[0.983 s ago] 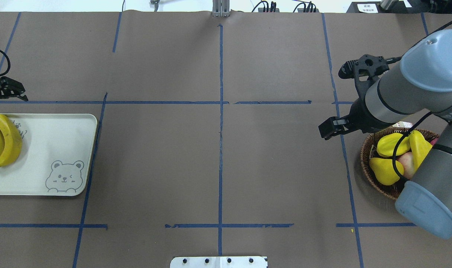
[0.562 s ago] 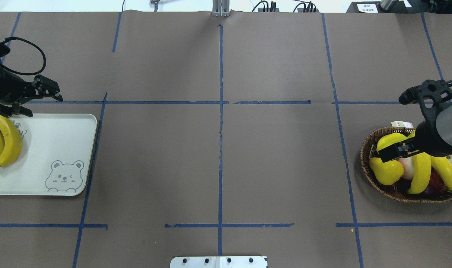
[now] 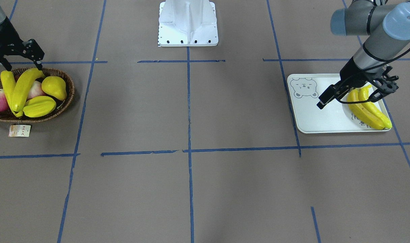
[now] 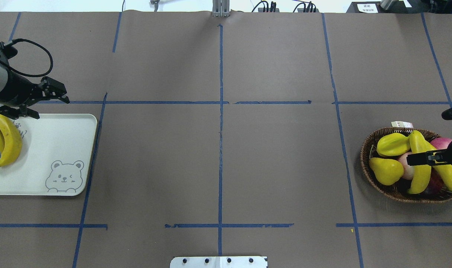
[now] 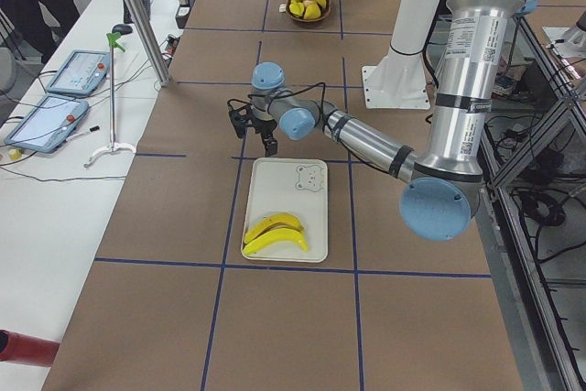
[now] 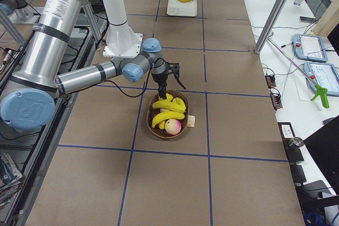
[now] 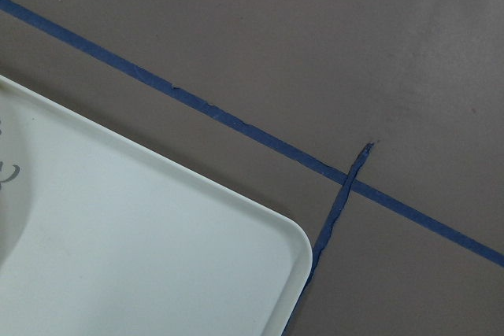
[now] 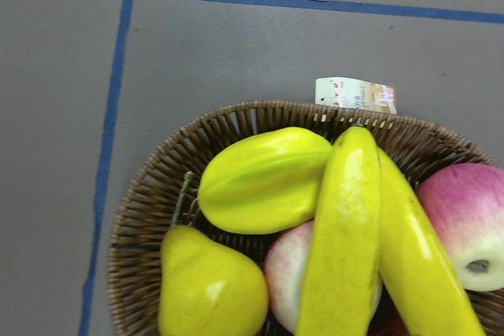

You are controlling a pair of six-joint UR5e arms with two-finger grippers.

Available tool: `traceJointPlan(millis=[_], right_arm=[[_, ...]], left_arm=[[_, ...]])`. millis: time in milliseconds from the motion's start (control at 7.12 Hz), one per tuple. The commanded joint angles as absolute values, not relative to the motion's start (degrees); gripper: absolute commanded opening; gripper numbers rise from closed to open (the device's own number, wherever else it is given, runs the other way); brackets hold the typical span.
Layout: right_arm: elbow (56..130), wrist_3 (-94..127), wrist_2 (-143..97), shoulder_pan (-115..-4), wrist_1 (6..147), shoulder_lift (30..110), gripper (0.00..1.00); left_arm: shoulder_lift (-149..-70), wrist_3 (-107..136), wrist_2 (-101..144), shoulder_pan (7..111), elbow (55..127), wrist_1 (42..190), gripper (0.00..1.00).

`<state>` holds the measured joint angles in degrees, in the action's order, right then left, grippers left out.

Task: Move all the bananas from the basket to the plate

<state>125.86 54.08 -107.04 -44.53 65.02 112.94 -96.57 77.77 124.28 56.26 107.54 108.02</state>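
1. Two bananas (image 4: 419, 175) lie side by side in the basket (image 4: 364, 160) at the table's right end. Their long axes run near-to-far, and their tips meet at the far rim by the tag (image 4: 401, 124).
2. The right gripper (image 3: 24, 66) hangs just above them, jaws wide and empty. It is plainly the nearer arm.
3. Far left, the left gripper (image 4: 49, 107), open and empty, hovers at the far edge of the plate (image 4: 62, 149), which holds two more bananas (image 3: 367, 109).
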Motion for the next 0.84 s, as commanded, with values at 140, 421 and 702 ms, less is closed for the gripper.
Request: traceJointPlan(millis=[140, 421, 702], right_arm=[[123.6, 62.3, -98.2, -37.6, 62.8, 115.2, 0.99], [123.4, 64.1, -95.6, -34.0, 64.2, 115.5, 0.96], [123.4, 64.2, -94.1, -32.3, 68.0, 115.0, 0.84]], left_arm=[[-96.5, 79.6, 124.2, 55.3, 108.5, 108.0, 1.0], [-96.4, 79.6, 124.1, 55.2, 108.5, 108.0, 1.0], [-96.3, 79.6, 124.1, 55.2, 108.4, 108.0, 1.0]])
